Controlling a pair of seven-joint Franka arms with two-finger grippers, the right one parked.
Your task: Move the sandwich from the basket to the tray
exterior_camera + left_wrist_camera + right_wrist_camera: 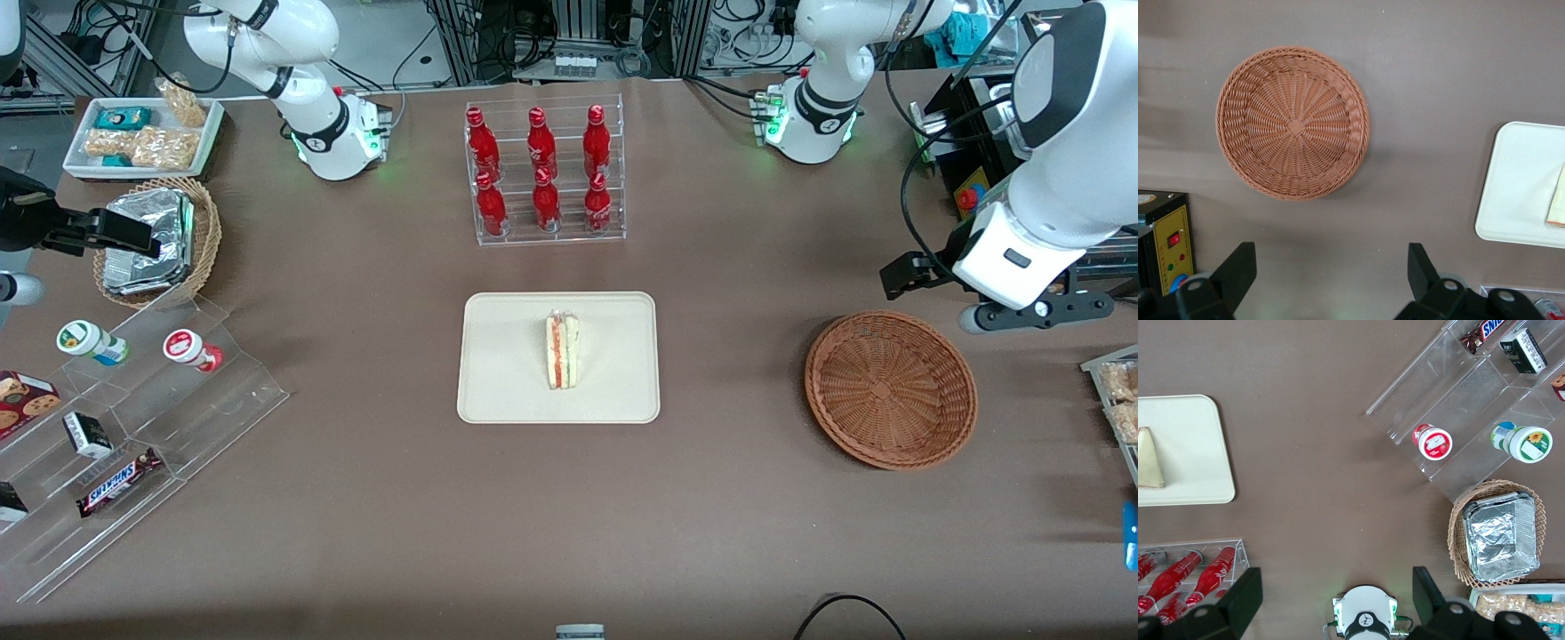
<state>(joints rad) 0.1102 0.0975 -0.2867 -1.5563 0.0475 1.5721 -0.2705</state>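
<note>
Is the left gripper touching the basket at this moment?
Apart. In the left wrist view the gripper, fingers open, hangs over bare table with brown surface showing between it and the empty basket. The sandwich lies on the tray.

One sandwich (562,350) lies on one tray (507,373). One basket (890,388) sits alone. One gripper (1331,270) hangs open above it. Six red bottles (537,169) fill the rack, two yogurt cups (140,345) lie on the clear steps.
</note>
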